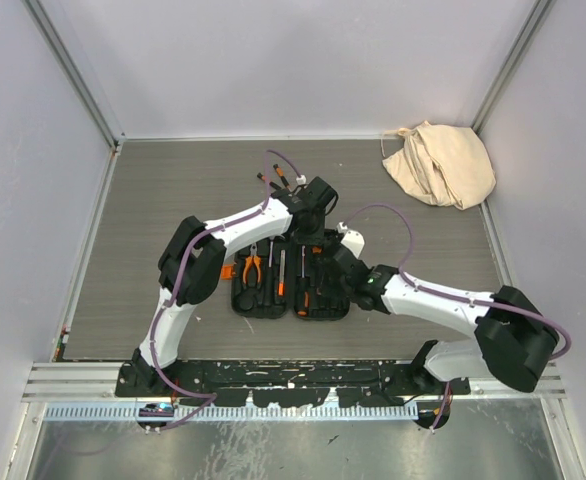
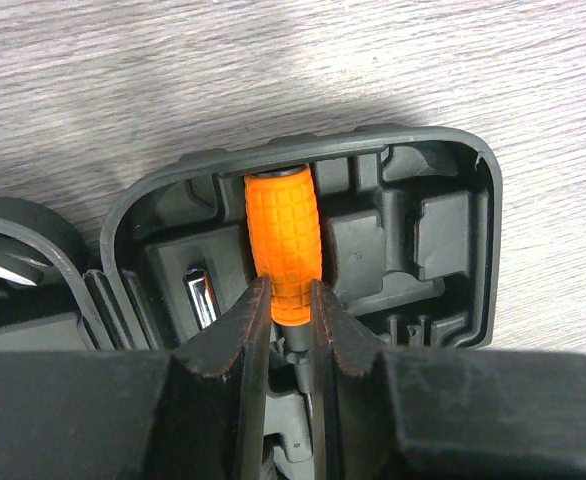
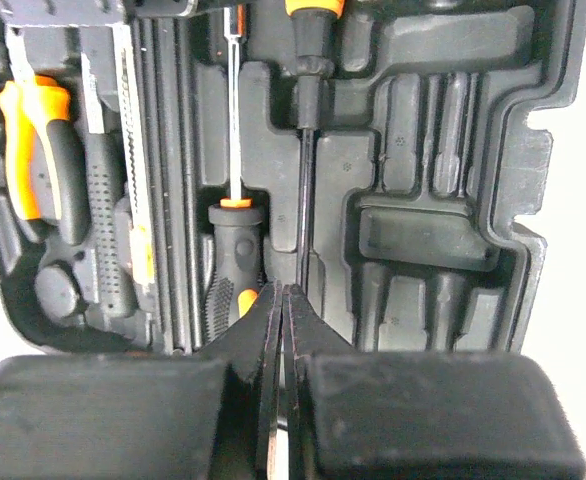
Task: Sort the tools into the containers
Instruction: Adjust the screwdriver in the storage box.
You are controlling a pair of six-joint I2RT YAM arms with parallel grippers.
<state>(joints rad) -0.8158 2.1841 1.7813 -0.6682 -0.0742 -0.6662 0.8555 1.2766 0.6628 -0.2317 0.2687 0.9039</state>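
The black tool case (image 1: 318, 303) lies open in the middle of the table, both halves showing moulded slots. My left gripper (image 1: 310, 228) is over its far edge. In the left wrist view it (image 2: 285, 292) is shut on the lower end of an orange-handled screwdriver (image 2: 284, 240), which lies in a slot of the case (image 2: 443, 230). My right gripper (image 1: 340, 262) is over the right half. In the right wrist view its jaws (image 3: 281, 293) are shut, just above the screwdriver's thin shaft (image 3: 301, 190), whose tip is hidden behind the right finger.
Orange-handled pliers (image 3: 31, 150) and a grey knife-like tool (image 3: 133, 160) sit in slots of the case's left part, and a small black-and-orange screwdriver in a slot of its right part. A beige cloth bag (image 1: 441, 163) lies at the back right corner. White walls enclose the table.
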